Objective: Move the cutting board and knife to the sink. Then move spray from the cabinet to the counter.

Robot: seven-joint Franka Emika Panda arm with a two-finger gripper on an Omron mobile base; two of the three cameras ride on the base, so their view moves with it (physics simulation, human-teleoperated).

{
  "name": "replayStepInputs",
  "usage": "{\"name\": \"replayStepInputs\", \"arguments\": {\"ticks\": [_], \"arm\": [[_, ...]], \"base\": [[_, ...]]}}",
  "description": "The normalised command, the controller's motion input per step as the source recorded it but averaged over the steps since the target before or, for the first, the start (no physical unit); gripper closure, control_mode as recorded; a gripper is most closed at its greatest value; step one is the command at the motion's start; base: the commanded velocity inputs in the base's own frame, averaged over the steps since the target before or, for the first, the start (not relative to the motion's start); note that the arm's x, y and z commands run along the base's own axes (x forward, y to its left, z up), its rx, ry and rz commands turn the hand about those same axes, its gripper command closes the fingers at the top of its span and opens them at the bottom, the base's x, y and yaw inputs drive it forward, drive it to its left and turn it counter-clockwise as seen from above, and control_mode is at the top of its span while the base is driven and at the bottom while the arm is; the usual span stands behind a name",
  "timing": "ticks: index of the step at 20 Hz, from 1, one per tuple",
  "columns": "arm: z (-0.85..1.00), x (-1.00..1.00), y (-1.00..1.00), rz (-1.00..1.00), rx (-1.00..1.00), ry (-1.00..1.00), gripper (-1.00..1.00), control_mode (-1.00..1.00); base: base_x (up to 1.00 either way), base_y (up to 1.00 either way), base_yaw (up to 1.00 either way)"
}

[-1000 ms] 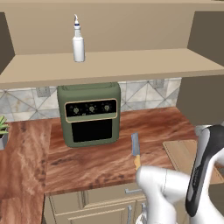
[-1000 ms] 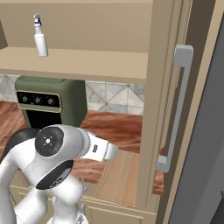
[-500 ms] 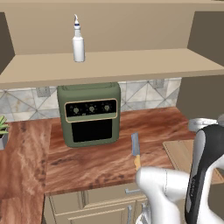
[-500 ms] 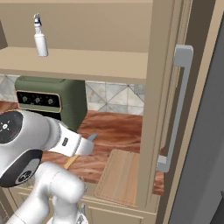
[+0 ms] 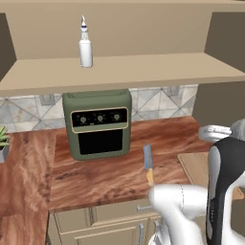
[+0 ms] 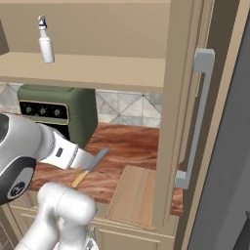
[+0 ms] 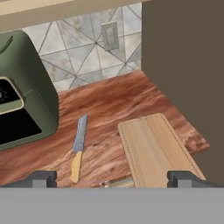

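Kitchen: glossy red-brown wood-grain counter [image 5: 95,177] under a plain tan open-shelf cabinet [image 5: 119,72], with grey patterned tile behind; no sink appears in these views.
Tall unit: beige cupboard side with a long grey metal handle [image 6: 197,117] closes off the counter's right end, so the work area is a tight corner.
Oven: squat olive-green countertop oven [image 5: 98,124] with three knobs sits against the tiles, left of the task items.
Cutting board: thin light tan wooden cutting board [image 7: 153,148] lies flat at the counter's right end, close to the front edge and near the cupboard side; likely the first thing to lift.
Knife: small knife with grey-blue blade and yellow-orange handle [image 7: 78,146] lies flat just beside the board on its left, apart from it, handle toward the front edge, so it is easy to reach from the robot's side.
Spray: slim white spray bottle [image 5: 85,45] stands upright on the cabinet shelf above the oven, untouched.
Gripper: two-finger gripper [image 7: 111,177] is spread wide and empty, hovering above the counter front between knife and board.
Stage: judged as the approach; nothing moved yet.
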Motion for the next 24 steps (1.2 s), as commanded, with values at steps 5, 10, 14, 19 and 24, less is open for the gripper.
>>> {"name": "replayStepInputs", "arguments": {"ticks": [5,10,14,19,24], "arm": [[0.00,0.00,0.00,0.00,0.00,0.00,-1.00,1.00],[0.00,0.00,0.00,0.00,0.00,0.00,-1.00,1.00],[0.00,0.00,0.00,0.00,0.00,0.00,-1.00,1.00],[0.00,0.00,0.00,0.00,0.00,0.00,-1.00,1.00],[0.00,0.00,0.00,0.00,0.00,0.00,-1.00,1.00]], "base": [[-0.96,-0.01,0.00],[-1.00,0.00,0.00],[-0.29,0.00,0.00],[0.00,-0.10,-0.07],[0.05,0.00,-0.36]]}}
